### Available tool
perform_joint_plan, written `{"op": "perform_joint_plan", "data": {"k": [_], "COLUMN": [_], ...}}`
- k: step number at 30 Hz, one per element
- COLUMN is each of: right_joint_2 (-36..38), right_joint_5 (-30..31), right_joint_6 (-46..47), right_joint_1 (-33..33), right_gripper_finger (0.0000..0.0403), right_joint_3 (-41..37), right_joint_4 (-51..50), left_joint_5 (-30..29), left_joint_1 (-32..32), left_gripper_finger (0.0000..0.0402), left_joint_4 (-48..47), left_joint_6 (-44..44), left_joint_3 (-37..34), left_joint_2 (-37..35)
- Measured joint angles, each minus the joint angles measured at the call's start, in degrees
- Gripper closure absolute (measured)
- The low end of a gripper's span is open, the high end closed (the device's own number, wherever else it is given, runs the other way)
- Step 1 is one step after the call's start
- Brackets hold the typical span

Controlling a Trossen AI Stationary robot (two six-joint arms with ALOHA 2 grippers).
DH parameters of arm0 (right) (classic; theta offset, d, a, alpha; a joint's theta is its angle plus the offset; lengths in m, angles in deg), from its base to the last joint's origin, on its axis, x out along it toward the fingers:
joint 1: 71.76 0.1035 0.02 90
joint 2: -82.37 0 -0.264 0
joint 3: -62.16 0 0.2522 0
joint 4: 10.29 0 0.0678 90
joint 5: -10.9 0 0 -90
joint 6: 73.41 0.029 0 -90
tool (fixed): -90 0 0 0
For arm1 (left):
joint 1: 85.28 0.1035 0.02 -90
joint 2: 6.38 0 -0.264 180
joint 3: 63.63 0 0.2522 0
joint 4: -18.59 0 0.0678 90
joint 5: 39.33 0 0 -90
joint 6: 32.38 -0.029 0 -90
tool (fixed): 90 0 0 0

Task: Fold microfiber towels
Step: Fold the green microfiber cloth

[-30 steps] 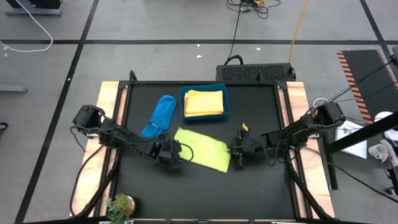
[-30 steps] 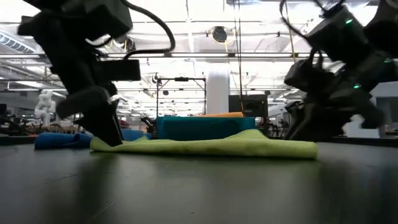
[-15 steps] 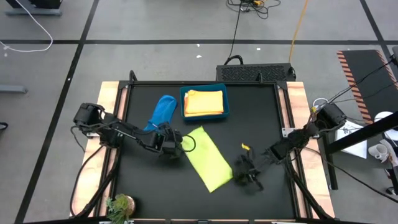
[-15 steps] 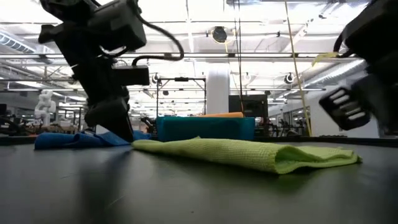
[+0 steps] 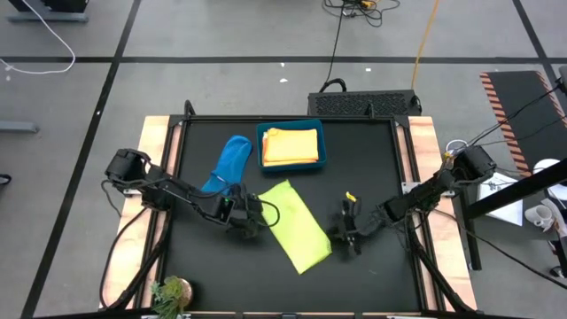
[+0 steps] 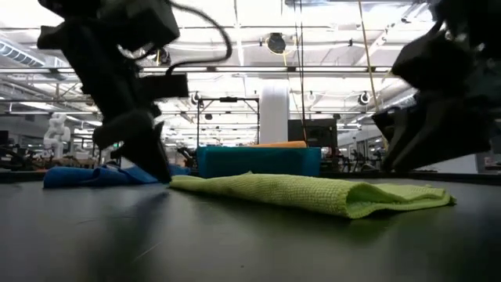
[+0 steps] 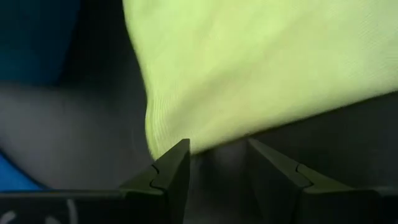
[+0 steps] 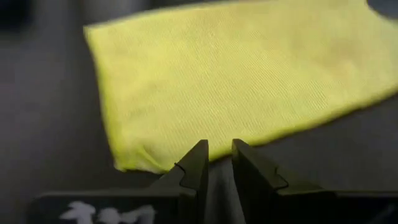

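Observation:
A lime green towel (image 5: 297, 226), folded into a long strip, lies flat on the black table and slants from the middle toward the near edge. My left gripper (image 7: 216, 146) stands open at the strip's far left corner (image 7: 158, 140), apart from it as far as I can see. Just right of the strip's near end, my right gripper (image 8: 219, 148) points at its long edge (image 8: 273, 134) with a narrow empty gap between the fingers; in the low view it hangs above the cloth. A blue towel (image 5: 229, 164) lies crumpled at the far left.
A teal bin (image 5: 321, 142) at the far middle holds folded orange and yellow towels (image 5: 291, 146). A small plant (image 5: 168, 292) sits at the near left corner. Bare black tabletop lies near and right of the green towel.
The green towel has turned about on the table: its right end has swung toward the near edge, so the strip now lies steeply slanted. My right gripper went toward the near edge with that end, then came back a little and now stands apart from the cloth.

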Motion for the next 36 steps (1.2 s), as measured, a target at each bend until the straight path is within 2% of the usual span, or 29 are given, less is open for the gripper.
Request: {"op": "perform_joint_plan", "data": {"k": [4,9,14,18,20,22,24,28,33,36], "right_joint_2": [-0.02,0.00,0.00,0.00,0.00,0.00,0.00,0.00,0.00,0.00], "right_joint_5": [-0.17,-1.69,-1.78,-1.76,-1.76,-1.76,-1.72,-1.64,-0.71,0.01], "right_joint_6": [2.89,4.23,3.68,3.62,3.53,3.51,3.04,1.11,-0.86,-1.61], "right_joint_1": [-1.32,-0.27,1.56,2.51,2.68,2.68,2.66,2.62,2.06,1.46], "right_gripper_finger": [0.0342,0.0342,0.0342,0.0342,0.0342,0.0342,0.0342,0.0342,0.0342,0.0342], "right_joint_3": [0.00,0.00,0.02,0.02,0.02,0.02,0.02,0.02,0.04,0.04], "right_joint_4": [-3.30,-0.01,2.94,3.65,3.53,3.44,3.25,3.26,4.08,4.65], "left_joint_5": [0.13,0.52,-3.93,-6.74,-5.25,0.63,5.54,6.53,1.82,0.51], "left_joint_1": [1.84,5.17,9.28,13.01,14.37,14.55,13.17,6.64,-2.63,-6.80], "left_gripper_finger": [0.0243,0.0243,0.0243,0.0243,0.0243,0.0243,0.0243,0.0243,0.0243,0.0243], "left_joint_4": [-0.01,1.84,5.79,7.03,7.60,7.51,8.13,11.69,14.30,21.53], "left_joint_6": [2.30,0.81,-4.34,-5.29,-5.28,-5.68,-6.00,-6.18,-7.72,-9.34], "left_joint_3": [-1.58,-1.83,-1.92,-1.92,-1.90,-1.68,-0.78,0.58,2.47,2.69], "left_joint_2": [0.63,0.68,0.81,0.81,0.67,0.21,0.16,-0.60,-0.34,2.10]}}
